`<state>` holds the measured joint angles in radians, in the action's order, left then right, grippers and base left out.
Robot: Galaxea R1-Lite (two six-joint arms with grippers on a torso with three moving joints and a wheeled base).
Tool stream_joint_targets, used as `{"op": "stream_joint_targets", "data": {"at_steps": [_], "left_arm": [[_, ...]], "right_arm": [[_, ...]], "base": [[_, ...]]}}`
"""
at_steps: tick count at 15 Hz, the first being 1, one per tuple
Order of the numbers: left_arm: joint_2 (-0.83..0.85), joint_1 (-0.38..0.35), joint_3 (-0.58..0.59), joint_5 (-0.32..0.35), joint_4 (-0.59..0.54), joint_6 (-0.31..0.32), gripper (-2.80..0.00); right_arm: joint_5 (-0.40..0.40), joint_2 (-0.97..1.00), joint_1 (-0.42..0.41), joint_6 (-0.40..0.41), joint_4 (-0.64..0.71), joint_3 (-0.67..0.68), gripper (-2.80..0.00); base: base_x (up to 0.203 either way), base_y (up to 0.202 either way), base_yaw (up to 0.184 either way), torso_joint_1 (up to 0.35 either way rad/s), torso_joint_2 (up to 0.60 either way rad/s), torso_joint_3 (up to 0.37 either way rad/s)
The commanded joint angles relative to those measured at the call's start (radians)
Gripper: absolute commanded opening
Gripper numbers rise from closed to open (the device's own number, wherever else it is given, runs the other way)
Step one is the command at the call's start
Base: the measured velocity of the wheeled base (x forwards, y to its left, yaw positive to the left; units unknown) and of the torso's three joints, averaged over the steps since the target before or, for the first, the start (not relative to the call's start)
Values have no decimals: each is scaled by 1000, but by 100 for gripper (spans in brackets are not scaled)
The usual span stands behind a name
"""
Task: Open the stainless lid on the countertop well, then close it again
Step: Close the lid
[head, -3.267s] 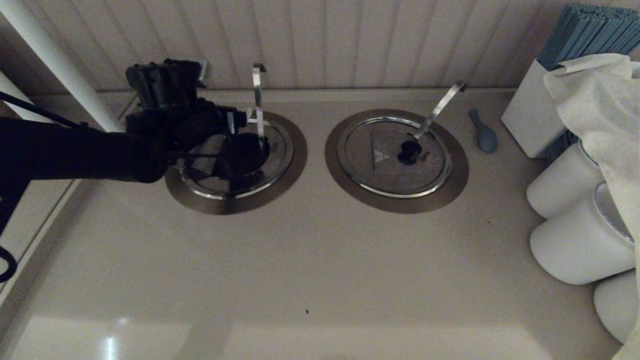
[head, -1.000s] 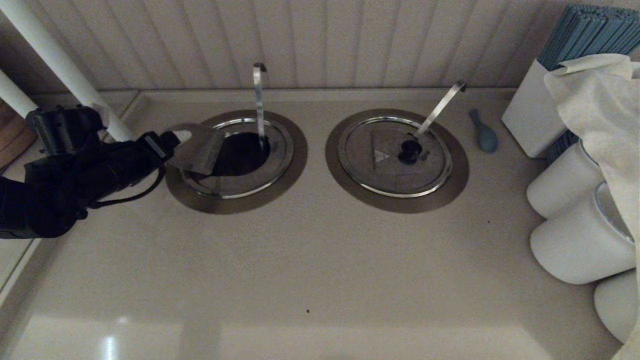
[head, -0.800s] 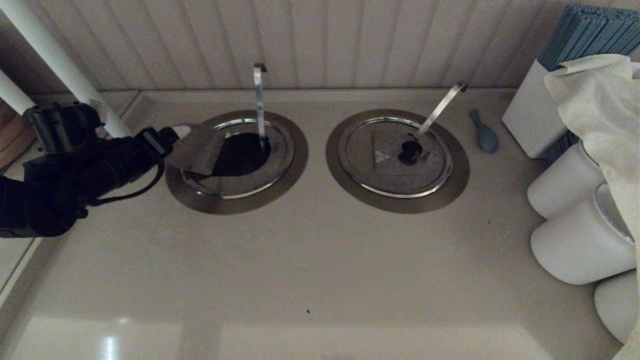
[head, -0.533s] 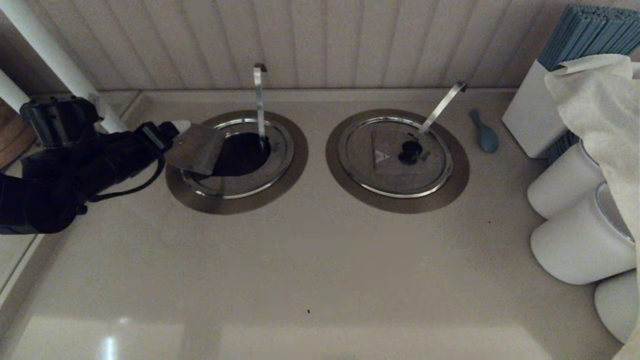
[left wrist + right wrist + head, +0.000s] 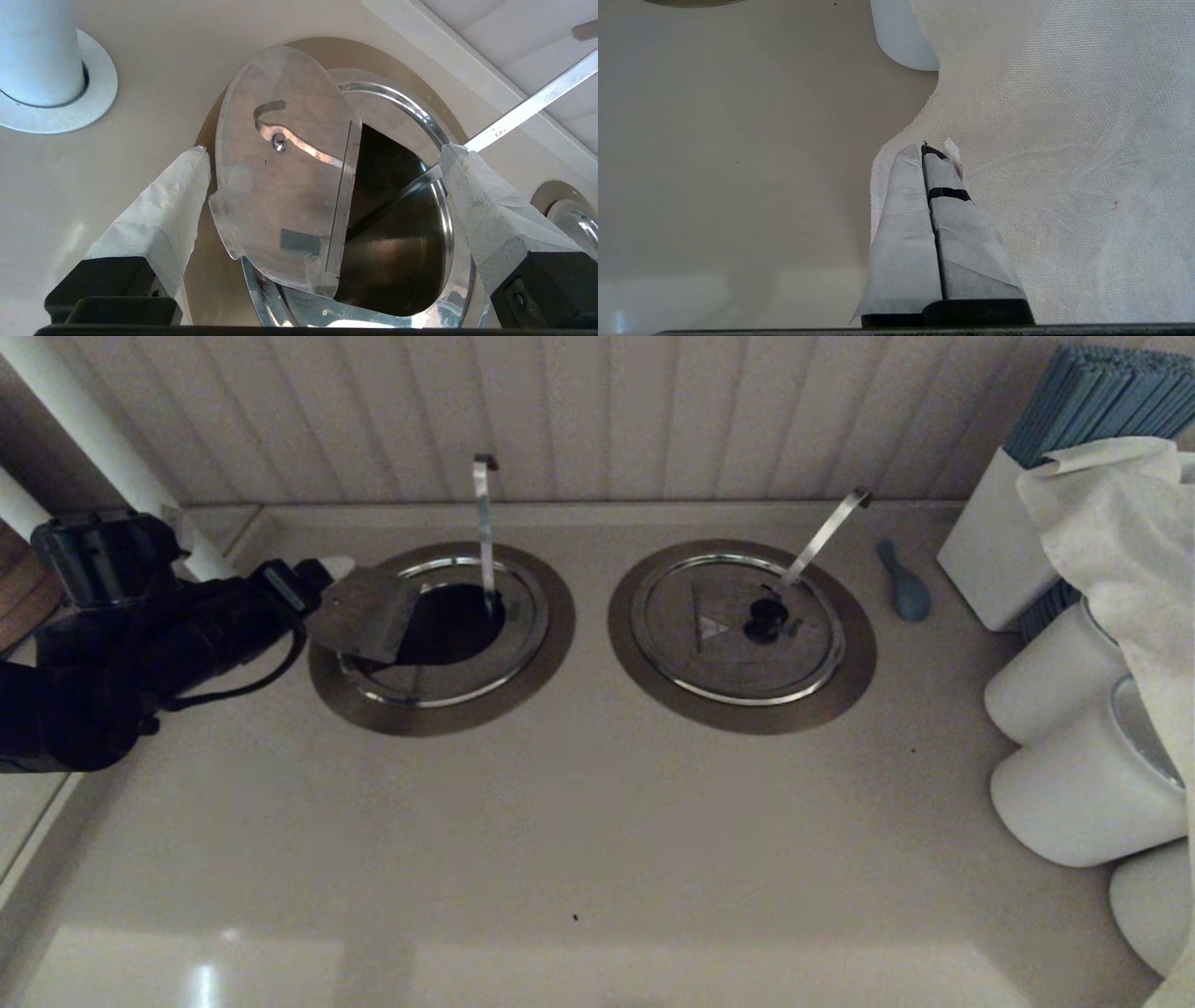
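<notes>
The countertop well (image 5: 355, 705) with the thin hooked ladle handle (image 5: 484, 513) is the left one of two. The hinged half of the stainless lid (image 5: 364, 611) stands tilted up, and the well's dark inside (image 5: 453, 621) shows. The lid's black knob is hidden; the left wrist view shows the underside of the raised lid (image 5: 280, 186) with a screw. My left gripper (image 5: 317, 581) is open just left of the raised half, its padded fingers (image 5: 159, 210) to either side of it, holding nothing. My right gripper (image 5: 924, 149) is shut and empty over a white cloth (image 5: 1064, 140).
The twin well (image 5: 742, 635) on the right has its lid shut and a wide strip handle. Beside it lies a small blue utensil (image 5: 903, 583). White containers (image 5: 1074, 784) and a cloth (image 5: 1120, 523) crowd the right edge. A white pole (image 5: 112, 457) stands at the back left.
About three seconds ago my left gripper was over the well at the lid. It has since drawn back to the left, and the lid's half stays tilted open. In the last second the arm shifted only slightly.
</notes>
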<state>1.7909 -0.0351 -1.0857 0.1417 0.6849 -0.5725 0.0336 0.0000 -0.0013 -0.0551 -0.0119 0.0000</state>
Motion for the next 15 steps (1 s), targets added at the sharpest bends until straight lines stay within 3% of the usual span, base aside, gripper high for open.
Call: {"op": "stream_joint_targets", "data": {"at_steps": [1,15], "left_arm": [[-5,0,0,1,4,-4,0],[20,1,1,-2,5,-7,0]], "right_arm": [[0,2,0,0,0,0,-280],[0,2,0,0,0,0,-280]], "base": [[0,0,0,0,0,0],[0,0,0,0,0,0]]}}
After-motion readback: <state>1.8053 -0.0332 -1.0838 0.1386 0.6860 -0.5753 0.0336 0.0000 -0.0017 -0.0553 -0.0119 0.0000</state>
